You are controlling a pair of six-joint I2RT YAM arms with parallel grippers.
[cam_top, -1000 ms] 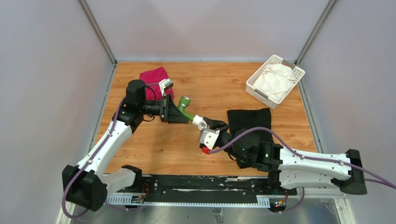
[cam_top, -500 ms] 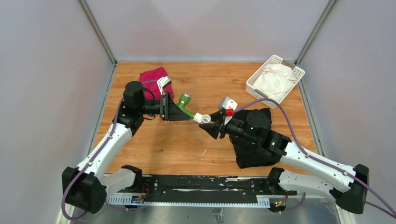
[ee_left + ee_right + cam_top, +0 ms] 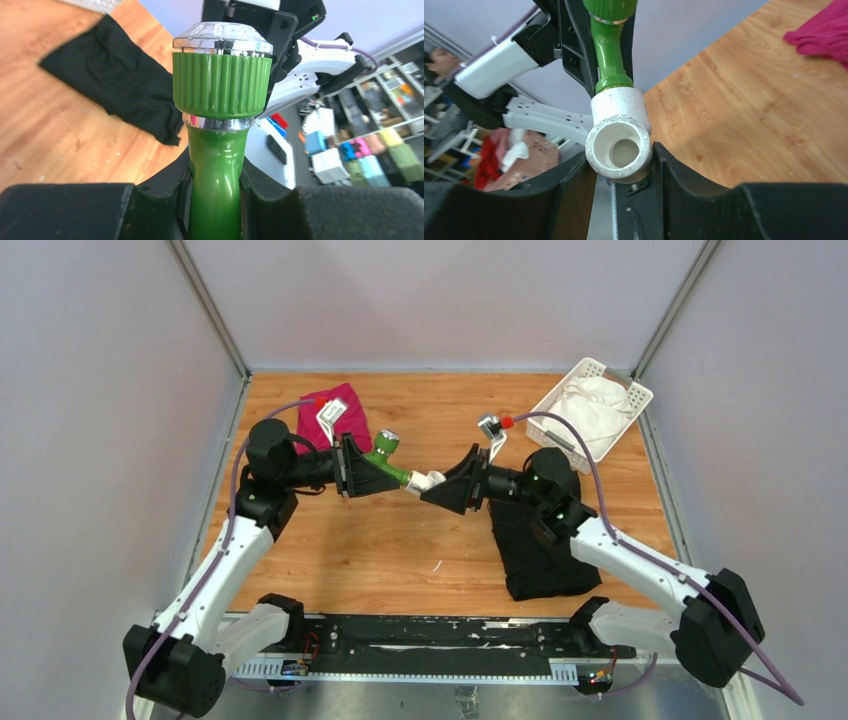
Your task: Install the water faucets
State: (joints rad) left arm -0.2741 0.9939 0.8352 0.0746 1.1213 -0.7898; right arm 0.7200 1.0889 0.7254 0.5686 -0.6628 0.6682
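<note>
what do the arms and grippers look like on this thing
The left arm and right arm have white shells with black joints and bases. A purple cable runs along each to a silver wrist camera with a red plug. The left gripper and right gripper are matte black wedges.

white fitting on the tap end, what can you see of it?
The white fitting is a short elbow-like piece of matte white plastic, lightly speckled, with a thick round rim and an open bore facing the right wrist camera. Its other end is joined to the stem of the green tap. It hangs in mid-air between the fingers of the right end effector, which touch both its sides; the left end effector clamps the tap.
</note>
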